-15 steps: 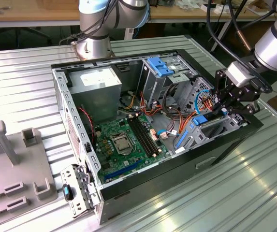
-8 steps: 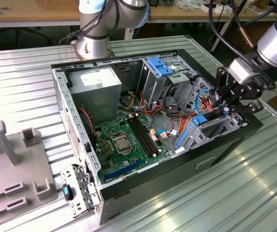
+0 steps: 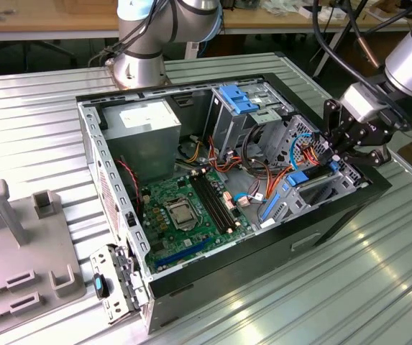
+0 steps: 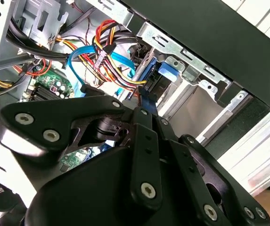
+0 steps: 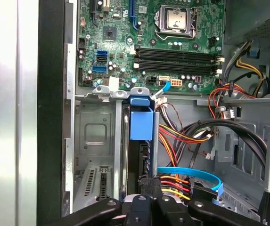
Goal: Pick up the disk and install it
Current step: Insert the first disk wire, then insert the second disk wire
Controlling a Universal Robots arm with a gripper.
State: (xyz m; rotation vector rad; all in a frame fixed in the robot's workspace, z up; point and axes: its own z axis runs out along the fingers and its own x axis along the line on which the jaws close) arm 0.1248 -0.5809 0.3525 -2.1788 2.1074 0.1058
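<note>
The disk [image 5: 141, 123] stands on edge in the drive bay at the case's front corner, its bright blue rail facing the first wrist view and its dark body [image 5: 143, 157] below the rail. My gripper [image 5: 150, 190] is shut at the disk's near end, with black fingers [image 5: 157, 200] together, not holding it. In the second wrist view the fingers [image 4: 144, 136] come together under the blue rail [image 4: 147, 70], which runs into the metal bay. At the exterior view's right, the gripper [image 3: 337, 159] hangs over the bay, with the disk [image 3: 300, 177] just below it.
The open computer case [image 3: 191, 284] lies on a ribbed metal table. Bundled power wires [image 5: 182, 136] and a blue data cable [image 5: 191, 173] crowd the bay's side. The motherboard [image 3: 188, 208] and power supply [image 3: 148, 129] fill the case floor. A grey fixture [image 3: 19, 244] sits at the exterior view's left.
</note>
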